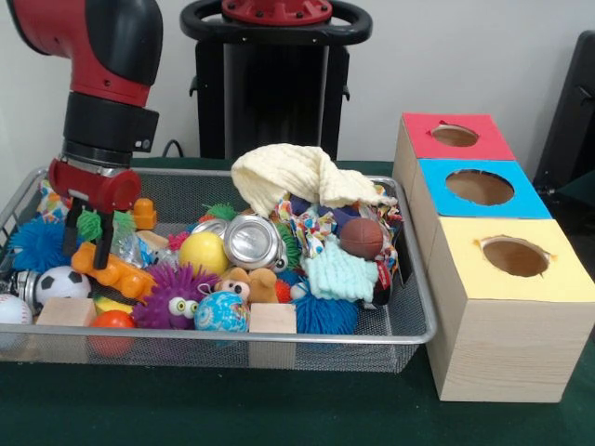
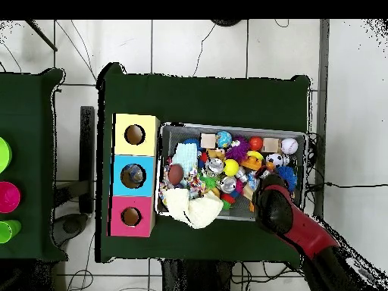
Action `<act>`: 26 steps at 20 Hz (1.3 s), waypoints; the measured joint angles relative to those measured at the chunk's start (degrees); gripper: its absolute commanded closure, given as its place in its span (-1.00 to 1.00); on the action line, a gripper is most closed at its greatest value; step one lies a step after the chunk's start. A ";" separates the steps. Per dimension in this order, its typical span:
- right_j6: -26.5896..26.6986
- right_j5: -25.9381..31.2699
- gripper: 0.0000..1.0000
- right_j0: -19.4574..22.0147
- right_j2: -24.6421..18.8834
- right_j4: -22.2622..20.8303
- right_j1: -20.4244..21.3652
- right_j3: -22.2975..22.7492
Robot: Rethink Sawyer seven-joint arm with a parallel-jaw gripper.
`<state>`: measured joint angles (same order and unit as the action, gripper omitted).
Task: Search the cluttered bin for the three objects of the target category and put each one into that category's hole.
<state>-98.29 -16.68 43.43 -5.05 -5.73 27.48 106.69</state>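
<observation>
My gripper (image 1: 87, 240) is down in the left end of the wire bin (image 1: 279, 340), open, with a green spiky toy (image 1: 89, 223) behind its fingers. Just below it lies an orange plastic toy (image 1: 113, 272). Around it the clutter holds a soccer ball (image 1: 61, 282), a baseball (image 1: 11, 309), a yellow ball (image 1: 203, 251), a small brown football (image 1: 362, 237), a blue globe ball (image 1: 221, 312), a silver can (image 1: 251, 242) and a purple fuzzy monster (image 1: 175, 297). In the overhead view the arm (image 2: 274, 211) hides the gripper.
Right of the bin stand three wooden boxes with holes: red top (image 1: 455, 136), blue top (image 1: 480, 187), yellow top (image 1: 514, 255). A yellow cloth (image 1: 288, 177) is heaped at the bin's back. Wooden blocks (image 1: 272, 319) and a mint knit (image 1: 339, 271) lie near the front rim.
</observation>
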 measured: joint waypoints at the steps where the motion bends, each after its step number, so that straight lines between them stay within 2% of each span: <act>1: 0.00 0.00 -1.00 0.00 -0.04 -0.01 0.03 0.01; 26: 0.00 1.77 -1.00 0.09 -0.85 -0.02 1.85 1.03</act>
<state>-98.29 -14.91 43.52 -5.90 -5.75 29.33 107.72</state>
